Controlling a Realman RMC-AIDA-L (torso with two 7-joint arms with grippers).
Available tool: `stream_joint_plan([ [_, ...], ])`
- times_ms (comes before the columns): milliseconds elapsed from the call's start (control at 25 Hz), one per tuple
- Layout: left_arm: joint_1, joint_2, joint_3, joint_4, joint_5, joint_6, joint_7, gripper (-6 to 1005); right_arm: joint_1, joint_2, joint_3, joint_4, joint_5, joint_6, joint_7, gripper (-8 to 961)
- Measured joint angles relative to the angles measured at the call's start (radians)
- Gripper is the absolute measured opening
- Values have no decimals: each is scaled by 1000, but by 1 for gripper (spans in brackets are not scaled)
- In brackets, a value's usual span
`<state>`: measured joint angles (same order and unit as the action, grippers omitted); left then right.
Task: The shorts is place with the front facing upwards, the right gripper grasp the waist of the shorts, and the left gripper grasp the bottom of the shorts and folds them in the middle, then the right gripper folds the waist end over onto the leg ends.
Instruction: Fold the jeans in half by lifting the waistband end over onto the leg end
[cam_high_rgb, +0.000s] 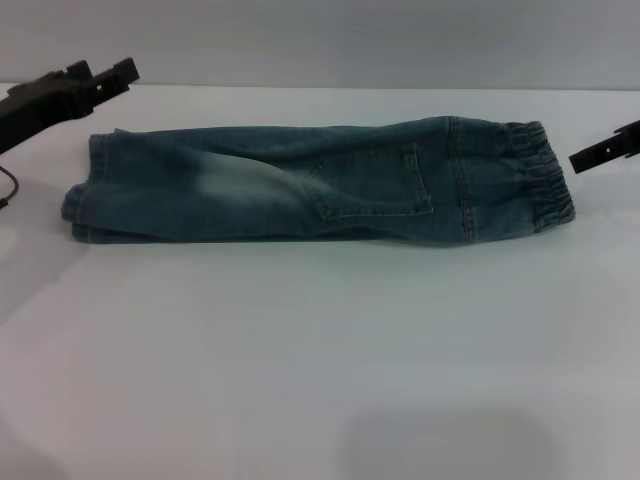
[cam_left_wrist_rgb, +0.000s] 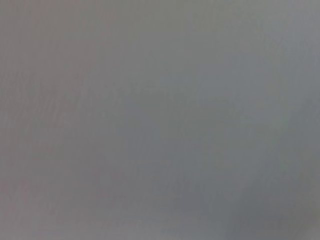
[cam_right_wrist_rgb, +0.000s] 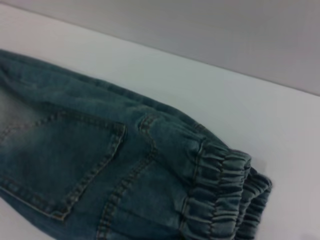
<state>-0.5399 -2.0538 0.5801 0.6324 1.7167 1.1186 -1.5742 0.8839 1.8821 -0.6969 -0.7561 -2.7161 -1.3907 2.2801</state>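
Observation:
The denim shorts (cam_high_rgb: 300, 185) lie folded lengthwise across the far part of the white table (cam_high_rgb: 320, 350), with a back pocket (cam_high_rgb: 370, 180) facing up. The gathered elastic waist (cam_high_rgb: 540, 175) is at the right end. The leg ends (cam_high_rgb: 85, 195) lie stacked at the left end. My left gripper (cam_high_rgb: 100, 82) hovers open just behind and to the left of the leg ends, holding nothing. My right gripper (cam_high_rgb: 605, 148) hangs just right of the waist, apart from it. The right wrist view shows the waist (cam_right_wrist_rgb: 225, 195) and pocket (cam_right_wrist_rgb: 65, 165) up close. The left wrist view shows only plain grey.
A grey wall (cam_high_rgb: 320, 40) rises behind the table's far edge. A thin dark cable (cam_high_rgb: 8, 185) hangs at the left border. Bare white tabletop stretches in front of the shorts.

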Motion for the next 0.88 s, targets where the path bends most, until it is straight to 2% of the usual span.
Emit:
stream_joint_plan([
  [200, 0, 1, -1, -20, -2, -5, 25, 813, -1, 27, -39, 15, -19, 70, 13, 644],
  [520, 5, 1, 0, -21, -2, -9, 30, 813, -11, 66, -46, 38, -21, 137, 12, 644],
  [880, 17, 2, 0, -22, -2, -10, 31, 812, -28, 93, -72, 84, -22, 209, 3, 643],
])
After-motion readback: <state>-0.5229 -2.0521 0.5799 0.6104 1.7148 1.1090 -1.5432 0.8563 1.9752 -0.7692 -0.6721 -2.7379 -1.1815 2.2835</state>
